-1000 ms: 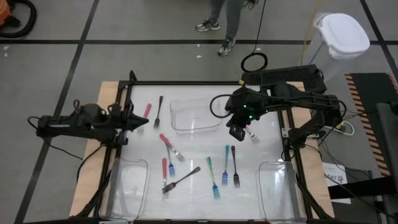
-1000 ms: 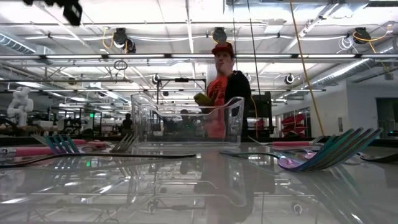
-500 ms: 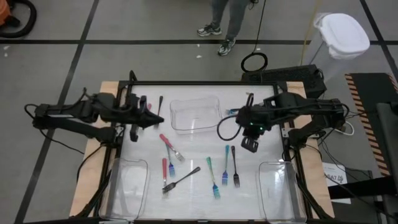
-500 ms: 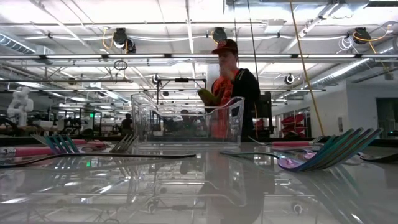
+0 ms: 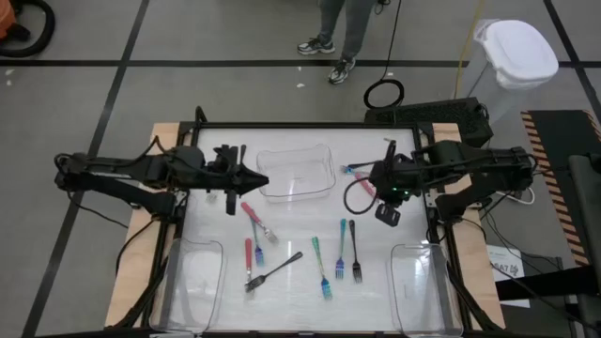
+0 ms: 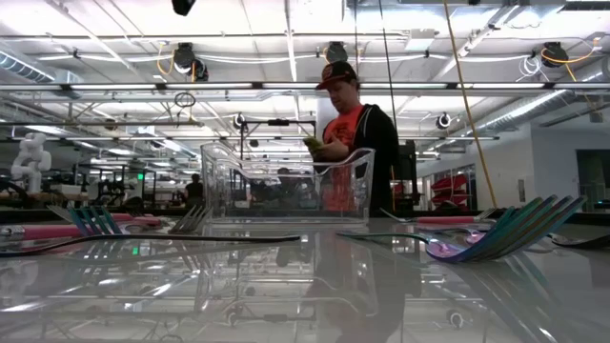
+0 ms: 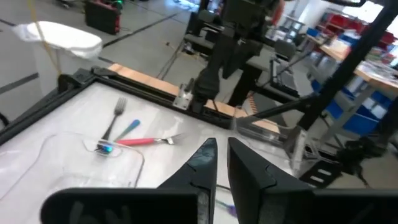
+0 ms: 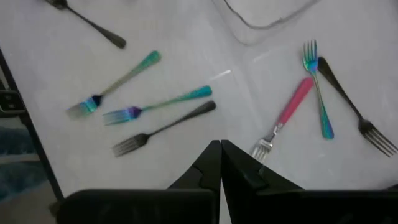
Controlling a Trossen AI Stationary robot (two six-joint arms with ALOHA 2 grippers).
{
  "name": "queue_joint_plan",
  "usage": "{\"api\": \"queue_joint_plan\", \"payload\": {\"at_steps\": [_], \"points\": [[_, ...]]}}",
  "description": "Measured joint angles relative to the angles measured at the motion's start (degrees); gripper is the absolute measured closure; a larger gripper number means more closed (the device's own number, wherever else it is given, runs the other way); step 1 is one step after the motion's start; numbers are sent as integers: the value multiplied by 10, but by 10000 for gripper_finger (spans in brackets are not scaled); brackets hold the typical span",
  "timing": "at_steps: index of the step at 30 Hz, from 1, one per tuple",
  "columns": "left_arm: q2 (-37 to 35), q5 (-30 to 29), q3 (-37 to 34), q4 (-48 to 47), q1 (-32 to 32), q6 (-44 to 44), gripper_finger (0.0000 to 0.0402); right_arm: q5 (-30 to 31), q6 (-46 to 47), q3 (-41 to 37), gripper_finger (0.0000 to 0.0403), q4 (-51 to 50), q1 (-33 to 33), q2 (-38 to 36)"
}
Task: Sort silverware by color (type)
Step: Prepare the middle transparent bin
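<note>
- The silverware (image 5: 319,255) is a scatter of small slim forks lying flat on the glossy white table (image 5: 300,291), mostly toward its middle and front, with clear trays (image 5: 297,173) at the back and front corners.
- They look light, rigid and slippery; lying so flat, each is probably best pinched across its narrow handle.
- Handles are pink (image 8: 292,103), teal (image 8: 186,96) with iridescent tines, or all dark grey (image 8: 168,127).
- The left hand (image 5: 258,181) hovers by the back tray, fingers slightly apart, holding nothing.
- The right hand (image 5: 387,215) hangs over the table's right side, fingers pressed together, empty.
</note>
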Motion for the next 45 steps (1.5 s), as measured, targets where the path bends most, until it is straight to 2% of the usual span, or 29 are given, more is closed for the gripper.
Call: {"api": "queue_joint_plan", "payload": {"at_steps": [4,9,13,20,24,28,40,45], "points": [[11,-33,0,1,-12,-16,359,12,12,-103,399,63,0,-61],[22,-70,0,3,-30,-107,358,1,94,-211,399,131,0,-122],[31,-85,0,4,-50,-146,358,-18,147,-264,399,169,1,-142],[42,-122,0,19,-75,-203,359,-21,152,-323,399,191,1,-146],[42,-154,0,15,-83,-198,359,-62,207,-338,399,188,-1,-146],[42,-191,0,13,-86,-191,359,-61,223,-338,399,193,-1,-146],[42,-197,0,-57,-85,-193,359,-62,299,-338,398,193,-26,-145],[42,-197,0,-86,-85,-195,359,-61,330,-338,398,223,-36,-145]]}}
